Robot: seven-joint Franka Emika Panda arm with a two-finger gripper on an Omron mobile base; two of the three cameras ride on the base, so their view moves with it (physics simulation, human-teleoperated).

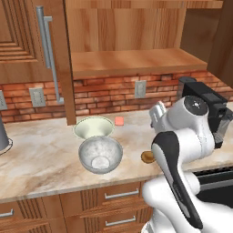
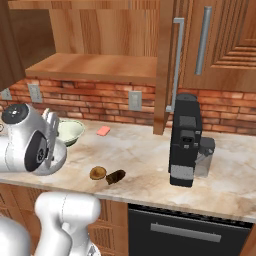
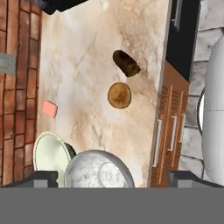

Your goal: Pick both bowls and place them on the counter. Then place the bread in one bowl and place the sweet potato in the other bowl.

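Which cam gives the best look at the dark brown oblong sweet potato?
The hand view: the dark brown oblong sweet potato lies unobstructed on the marbled stone counter. The right base view shows it smaller beside the round tan bun. In the left base view I can't make it out.

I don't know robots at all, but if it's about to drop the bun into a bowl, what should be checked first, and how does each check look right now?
1. Both bowls on the counter: ok; the grey bowl and the cream bowl both stand there.
2. Bowls empty: ok; nothing lies in either.
3. Bread free to take: ok; it lies apart from the sweet potato.
4. Gripper open and holding nothing: ok.
5. Gripper above the bread: not ok; it hangs nearer the grey bowl.
6. Bowls apart from each other: cannot tell; they overlap in every view.
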